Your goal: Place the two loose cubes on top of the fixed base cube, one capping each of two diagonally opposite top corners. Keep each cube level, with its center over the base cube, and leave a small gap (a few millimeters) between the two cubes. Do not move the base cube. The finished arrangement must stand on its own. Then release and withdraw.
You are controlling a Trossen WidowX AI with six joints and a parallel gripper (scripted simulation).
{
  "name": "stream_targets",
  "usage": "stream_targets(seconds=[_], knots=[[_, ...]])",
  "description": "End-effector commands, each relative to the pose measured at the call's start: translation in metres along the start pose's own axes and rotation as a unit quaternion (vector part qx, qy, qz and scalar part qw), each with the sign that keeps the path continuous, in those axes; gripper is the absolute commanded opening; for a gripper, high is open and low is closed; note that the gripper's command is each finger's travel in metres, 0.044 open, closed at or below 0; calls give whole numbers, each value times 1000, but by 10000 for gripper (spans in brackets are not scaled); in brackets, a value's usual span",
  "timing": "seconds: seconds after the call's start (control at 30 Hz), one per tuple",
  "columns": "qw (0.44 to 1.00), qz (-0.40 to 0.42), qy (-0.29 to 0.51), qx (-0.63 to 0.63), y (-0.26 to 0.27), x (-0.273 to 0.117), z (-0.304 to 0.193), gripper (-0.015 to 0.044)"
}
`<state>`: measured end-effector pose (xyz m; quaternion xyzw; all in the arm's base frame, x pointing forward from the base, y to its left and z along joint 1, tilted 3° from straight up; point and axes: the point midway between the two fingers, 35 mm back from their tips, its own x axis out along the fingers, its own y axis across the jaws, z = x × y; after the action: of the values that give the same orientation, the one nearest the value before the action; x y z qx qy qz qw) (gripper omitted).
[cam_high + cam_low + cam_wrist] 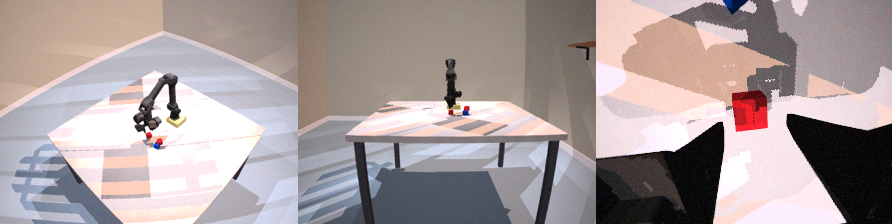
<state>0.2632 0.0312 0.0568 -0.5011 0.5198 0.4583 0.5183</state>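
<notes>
Parted, empty fingers point(145, 131) point(450, 107) near the loose red cube point(149, 135) point(450, 112) point(750, 111), another red cube point(160, 141) point(466, 108) atop the blue one point(156, 146) point(466, 113) point(734, 5)

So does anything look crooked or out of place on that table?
Nothing looks spilled or broken. One small red cube sits off-centre on the blue cube, over one corner, which may look odd but suits the two-corner stacking job. The other red cube is on the table.

Below the black end effector point(147, 126) lies a small red cube point(149, 135); farther out, another red cube point(160, 141) sits atop a blue cube point(156, 146).
</notes>
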Motion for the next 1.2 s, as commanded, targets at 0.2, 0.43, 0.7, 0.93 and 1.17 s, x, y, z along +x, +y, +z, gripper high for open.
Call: stream_targets(seconds=[0.2,0.43,0.7,0.93,1.17], knots=[[1000,1,2,-2,1,16,-1,265],[1000,1,2,-2,1,28,-1,265],[1000,1,2,-2,2,36,-1,239],[1000,1,2,-2,2,36,-1,105],[1000,1,2,-2,-1,23,0,105]])
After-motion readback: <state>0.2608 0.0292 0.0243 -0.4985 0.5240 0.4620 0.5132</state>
